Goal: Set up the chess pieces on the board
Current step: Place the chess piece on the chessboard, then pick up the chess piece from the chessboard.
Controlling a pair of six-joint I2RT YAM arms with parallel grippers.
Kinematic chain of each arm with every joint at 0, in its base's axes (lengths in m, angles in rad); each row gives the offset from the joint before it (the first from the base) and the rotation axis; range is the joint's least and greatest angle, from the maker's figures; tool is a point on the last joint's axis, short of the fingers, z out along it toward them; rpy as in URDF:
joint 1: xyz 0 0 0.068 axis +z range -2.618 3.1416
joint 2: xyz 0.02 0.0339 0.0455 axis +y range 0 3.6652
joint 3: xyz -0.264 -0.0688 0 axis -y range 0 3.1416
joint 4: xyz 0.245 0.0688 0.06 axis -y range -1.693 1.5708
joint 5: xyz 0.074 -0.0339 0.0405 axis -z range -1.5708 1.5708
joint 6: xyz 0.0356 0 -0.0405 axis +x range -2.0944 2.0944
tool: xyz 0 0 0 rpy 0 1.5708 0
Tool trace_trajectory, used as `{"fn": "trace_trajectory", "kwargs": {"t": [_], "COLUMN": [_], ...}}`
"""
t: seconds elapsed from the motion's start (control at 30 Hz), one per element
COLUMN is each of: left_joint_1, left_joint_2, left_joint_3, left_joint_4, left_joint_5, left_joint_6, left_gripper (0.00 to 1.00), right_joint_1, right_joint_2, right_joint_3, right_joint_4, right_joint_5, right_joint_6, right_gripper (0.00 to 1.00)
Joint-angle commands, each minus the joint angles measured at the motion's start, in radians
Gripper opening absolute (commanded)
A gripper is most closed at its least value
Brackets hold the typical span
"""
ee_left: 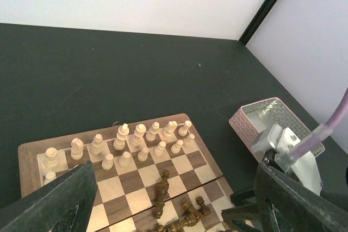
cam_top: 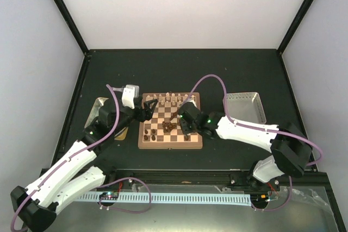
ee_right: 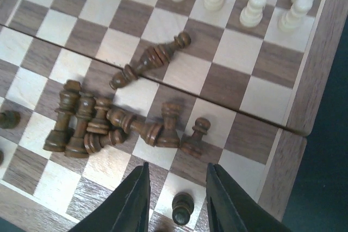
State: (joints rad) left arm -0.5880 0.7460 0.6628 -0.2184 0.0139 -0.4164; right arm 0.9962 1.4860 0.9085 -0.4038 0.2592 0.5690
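Jaws of your right gripper (ee_right: 178, 180) stand part-open astride 1 upright dark pawn (ee_right: 182, 208) at the board (ee_right: 312, 52) edge, not pinching it; left gripper (ee_left: 175, 180) gapes wide, empty. Dark-side setup: next, lift clear, then pick from the toppled heap (ee_right: 81, 126) at 10 o'clock.

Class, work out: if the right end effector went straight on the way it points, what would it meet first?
Likely the upright dark pawn standing between its fingers, then the board; depth is unclear.
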Motion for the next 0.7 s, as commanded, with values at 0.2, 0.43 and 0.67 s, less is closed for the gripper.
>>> {"fn": "trace_trajectory", "kwargs": {"t": [0.2,0.43,0.67], "left_joint_1": [0.014,0.020,0.025], "left_joint_2": [-0.017,-0.017,-0.020], "left_joint_3": [-0.009,-0.009,-0.014], "left_joint_4": [-0.008,-0.011,-0.010], "left_joint_5": [0.013,0.016,0.020], "left_joint_6": [-0.009,-0.006,-0.006], "left_gripper": [0.81,0.81,0.82], "right_joint_1": [-0.073,-0.092,-0.094], "right_joint_2": [0.101,0.197,0.246], "right_joint_3": [0.177,0.216,0.236], "right_joint_4": [-0.218,-0.242,-0.236], "right_joint_5": [-0.085,-0.114,-0.123], "right_joint_6": [0.070,0.103,0.099], "right_gripper": [0.37,0.30,0.26]}}
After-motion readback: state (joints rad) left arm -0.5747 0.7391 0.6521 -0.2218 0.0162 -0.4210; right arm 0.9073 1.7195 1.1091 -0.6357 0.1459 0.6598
